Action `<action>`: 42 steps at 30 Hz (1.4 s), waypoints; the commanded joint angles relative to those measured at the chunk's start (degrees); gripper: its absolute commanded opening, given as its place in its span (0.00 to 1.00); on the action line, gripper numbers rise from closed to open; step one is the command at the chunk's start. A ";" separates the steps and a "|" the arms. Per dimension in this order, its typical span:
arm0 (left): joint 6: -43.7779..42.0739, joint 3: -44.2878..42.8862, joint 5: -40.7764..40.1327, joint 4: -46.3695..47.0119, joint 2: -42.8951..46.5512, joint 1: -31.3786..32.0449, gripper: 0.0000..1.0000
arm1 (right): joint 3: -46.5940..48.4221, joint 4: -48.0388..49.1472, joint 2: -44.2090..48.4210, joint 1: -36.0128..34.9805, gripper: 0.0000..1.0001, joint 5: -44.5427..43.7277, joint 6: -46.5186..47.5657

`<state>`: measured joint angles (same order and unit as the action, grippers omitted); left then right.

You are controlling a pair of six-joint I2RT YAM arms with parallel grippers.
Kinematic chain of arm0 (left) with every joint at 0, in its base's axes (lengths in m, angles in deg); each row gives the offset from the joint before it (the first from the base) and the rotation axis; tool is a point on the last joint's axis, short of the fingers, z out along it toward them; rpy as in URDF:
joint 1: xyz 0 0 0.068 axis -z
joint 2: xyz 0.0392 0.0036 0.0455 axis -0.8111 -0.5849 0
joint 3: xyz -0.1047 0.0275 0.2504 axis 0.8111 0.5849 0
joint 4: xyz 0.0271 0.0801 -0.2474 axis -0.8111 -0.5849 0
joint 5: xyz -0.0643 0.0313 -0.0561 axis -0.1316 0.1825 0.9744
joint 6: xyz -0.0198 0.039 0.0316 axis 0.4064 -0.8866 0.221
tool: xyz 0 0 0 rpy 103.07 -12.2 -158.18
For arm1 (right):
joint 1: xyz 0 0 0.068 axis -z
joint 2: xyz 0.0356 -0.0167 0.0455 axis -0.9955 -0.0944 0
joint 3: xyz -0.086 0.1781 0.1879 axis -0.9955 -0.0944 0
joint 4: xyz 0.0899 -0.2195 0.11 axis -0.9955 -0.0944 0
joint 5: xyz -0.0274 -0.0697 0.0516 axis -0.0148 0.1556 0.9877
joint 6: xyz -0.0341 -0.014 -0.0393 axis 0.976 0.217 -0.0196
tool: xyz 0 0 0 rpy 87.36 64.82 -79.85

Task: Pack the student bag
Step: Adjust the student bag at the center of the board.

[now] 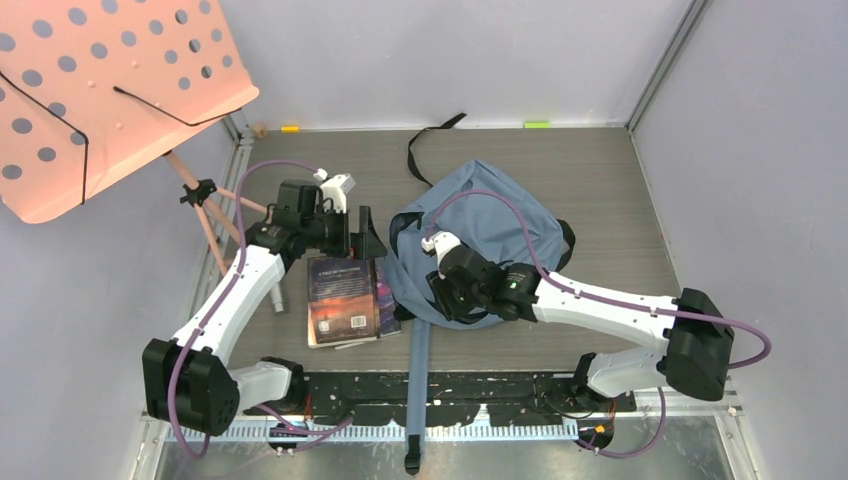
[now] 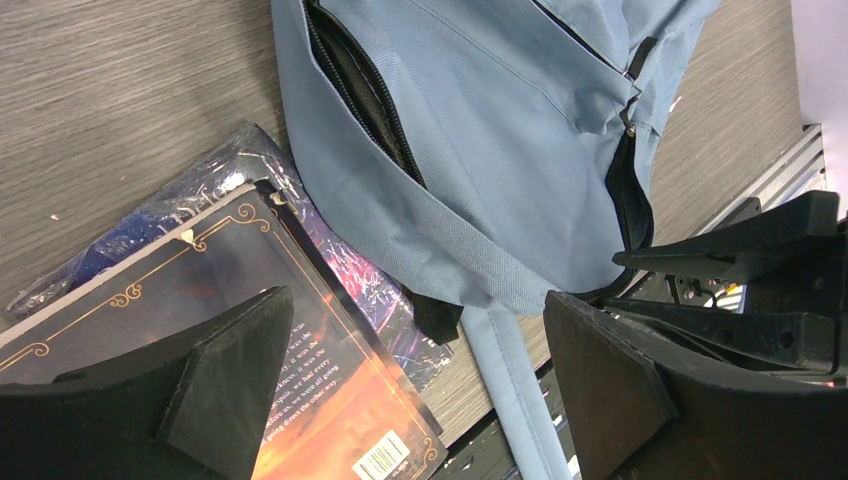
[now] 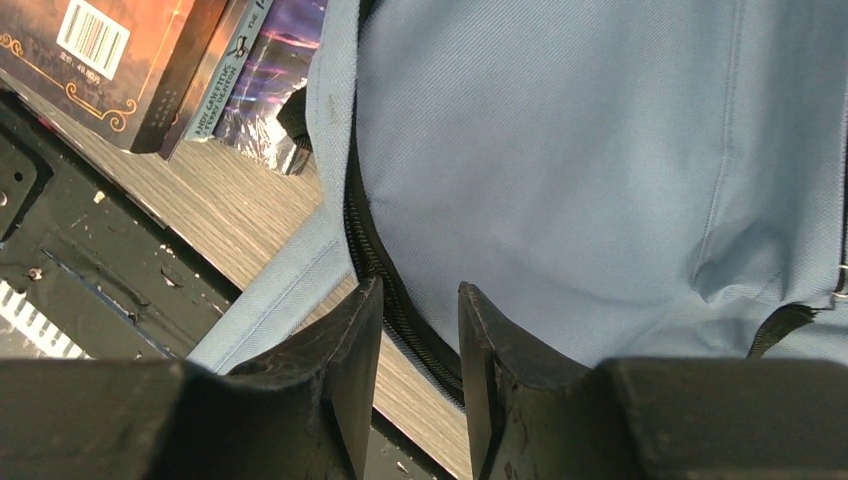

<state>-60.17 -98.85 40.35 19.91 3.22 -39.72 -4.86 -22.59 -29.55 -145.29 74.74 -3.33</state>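
The student bag [image 1: 500, 220] lies flat in the middle of the table, grey-blue, with its black zipper gaping along the left edge [image 2: 370, 100]. Three books [image 1: 342, 300] are stacked just left of it, the top one dark orange with a barcode [image 2: 320, 350], the lowest one in clear wrap [image 2: 200, 190]. My left gripper [image 1: 362, 238] hovers open over the books' far end, nothing between its fingers [image 2: 418, 298]. My right gripper [image 1: 448, 292] sits at the bag's near-left edge. Its jaws stand a narrow gap apart astride the zippered rim [image 3: 420, 288], with bag fabric [image 3: 580, 150] beyond.
A long blue strap [image 1: 418, 370] runs from the bag over the near table edge. A black strap [image 1: 425, 150] trails toward the back wall. A pink perforated music stand [image 1: 110, 90] overhangs the far left corner, its legs beside my left arm. Walls close in on three sides.
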 commanded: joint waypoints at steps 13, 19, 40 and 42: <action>0.16 0.23 1.90 -0.47 0.85 -0.24 1.00 | 2.76 3.98 -5.47 -2.75 0.41 -4.81 0.45; 6.02 3.90 3.33 4.75 1.77 -0.16 0.93 | 3.12 3.76 -6.46 -2.75 0.05 -10.73 -0.57; 26.28 14.79 -1.10 31.17 -3.54 4.72 0.88 | 0.56 -0.72 8.40 -2.84 0.01 -35.67 -8.87; 25.82 14.51 -1.60 30.96 -5.36 5.56 0.86 | 0.55 -1.33 9.16 -2.84 0.01 -37.03 -9.95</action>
<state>-34.58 -82.50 40.52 47.54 0.84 -35.39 -4.77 -23.70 -22.87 -148.00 43.13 -9.85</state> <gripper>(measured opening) 0.877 0.031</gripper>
